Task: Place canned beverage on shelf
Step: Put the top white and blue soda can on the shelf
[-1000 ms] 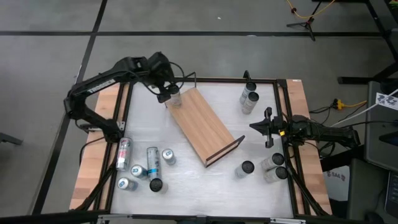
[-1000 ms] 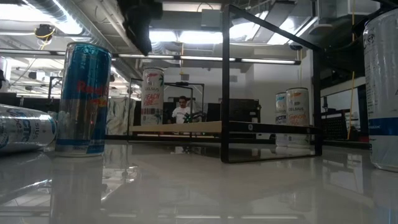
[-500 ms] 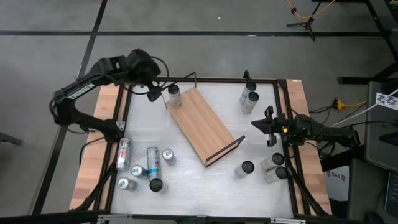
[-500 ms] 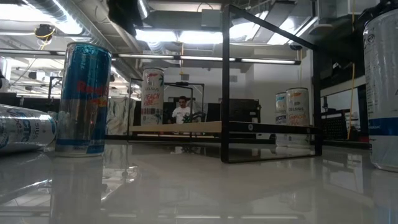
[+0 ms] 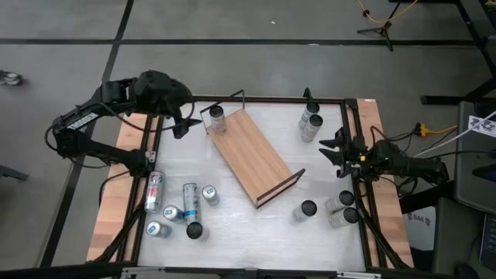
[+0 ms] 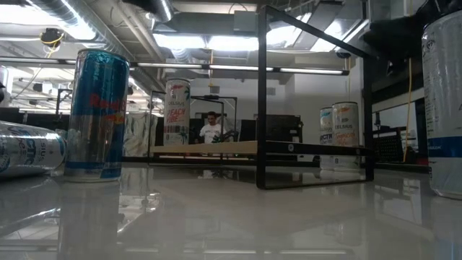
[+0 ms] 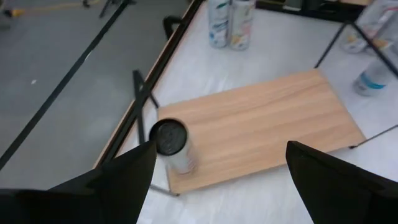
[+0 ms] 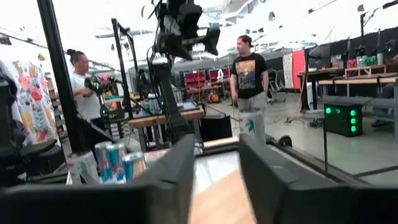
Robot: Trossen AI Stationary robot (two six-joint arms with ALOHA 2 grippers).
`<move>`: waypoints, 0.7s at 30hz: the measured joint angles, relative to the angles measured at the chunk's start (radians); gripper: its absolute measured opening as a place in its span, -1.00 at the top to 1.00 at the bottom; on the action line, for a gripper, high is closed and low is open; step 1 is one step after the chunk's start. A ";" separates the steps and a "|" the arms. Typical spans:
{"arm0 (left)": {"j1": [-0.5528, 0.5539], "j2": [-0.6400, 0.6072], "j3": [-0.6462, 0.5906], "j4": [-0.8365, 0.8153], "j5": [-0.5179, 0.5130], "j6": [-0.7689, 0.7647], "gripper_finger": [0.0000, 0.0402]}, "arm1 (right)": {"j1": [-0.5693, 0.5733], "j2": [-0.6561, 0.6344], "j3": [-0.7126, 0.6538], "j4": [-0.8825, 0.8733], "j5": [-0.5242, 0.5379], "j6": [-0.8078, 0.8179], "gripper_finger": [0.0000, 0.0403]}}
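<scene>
Across the white table (image 5: 256,232) we see the shelf (image 5: 252,155) lying at a slant, a long light-brown board with a thin black wire rail at each short end. One can (image 5: 217,118) stands upright on the shelf's far corner, right by the rail there; the left wrist view shows the same can (image 7: 171,144) sitting on the wood close to the board's edge. Our left gripper (image 5: 184,124) hangs above the table's far left edge, just beside that can but apart from it, its jaws spread wide and holding nothing. Our right gripper (image 5: 339,152) waits at the table's right edge, pointing toward the shelf, with a gap showing between its fingers and nothing in them. We count a cluster of cans (image 5: 177,208) at the near left, some lying down and some upright. Two cans (image 5: 310,122) stand together at the far right, and three more cans (image 5: 329,209) stand near the right arm. From table height we see a blue and silver can (image 6: 97,115) upright close by, and a person (image 6: 211,128) far off in the room.
</scene>
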 joint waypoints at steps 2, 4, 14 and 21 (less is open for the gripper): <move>-0.024 0.000 -0.001 0.008 0.000 0.012 -0.75 | 0.000 0.000 0.019 0.000 0.012 0.000 0.06; -0.049 -0.005 -0.027 0.047 0.000 0.023 -0.75 | 0.000 0.000 0.037 -0.001 0.039 0.000 -0.15; -0.102 -0.196 -0.429 0.403 0.000 0.020 -0.75 | 0.000 0.007 0.174 -0.086 0.081 0.013 -0.68; -0.104 -0.302 -0.622 0.572 0.000 -0.007 -0.75 | 0.000 0.136 0.367 -0.338 0.274 0.063 -0.67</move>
